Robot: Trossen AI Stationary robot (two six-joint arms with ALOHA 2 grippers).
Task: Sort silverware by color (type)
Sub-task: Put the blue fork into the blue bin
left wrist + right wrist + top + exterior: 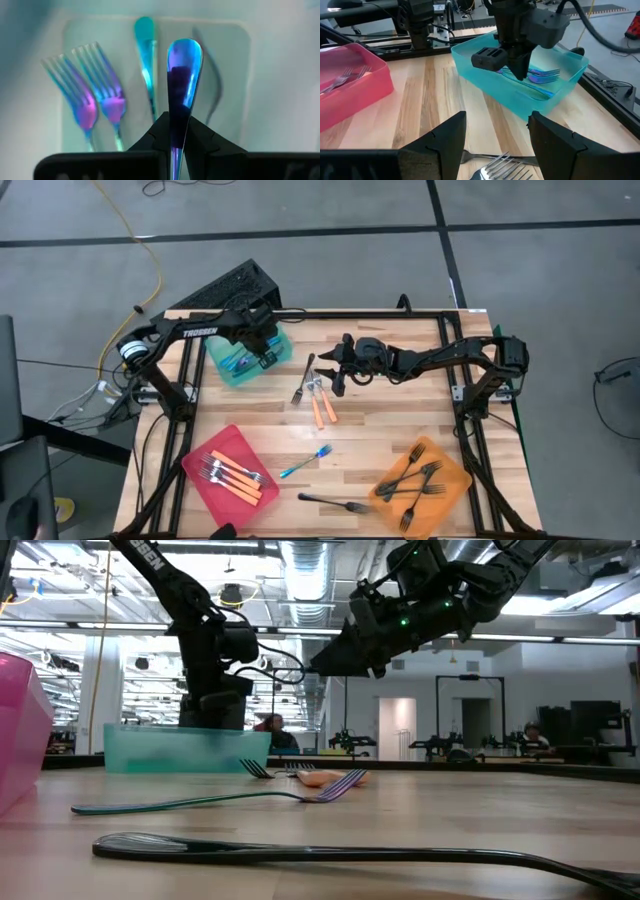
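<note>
A: What does the left gripper (520, 67) have?
B: Its fingers are pinched tight on the handle of a blue fork (181, 75). The left wrist view shows the iridescent handle rising straight out between the two dark fingers, over the inside of the teal tray (232, 372).
A: And what lies under it?
B: More blue forks (97, 102) on the tray floor: two with purple-tinted tines side by side, and a teal handle just beside them.
A: The right gripper (495, 132)?
B: Partly open and holding nothing. It hangs above the middle of the table, over the loose orange-handled forks (318, 402), whose metal tines show between its fingers in the right wrist view.
A: Where is the rest of the silverware?
B: The red tray (200, 480) at the near left holds several orange-handled forks (235, 473). The orange tray (455, 480) at the near right holds the black forks (415, 480). One blue fork (305, 462) lies alone on the wooden table (400, 420) between the red tray and the middle pile, and one black fork (335, 502) lies loose just beside the orange tray.
A: Anything beyond the table?
B: In the low view, a person (270, 725) shows behind the teal tray and another person (532, 736) far off in the room.
</note>
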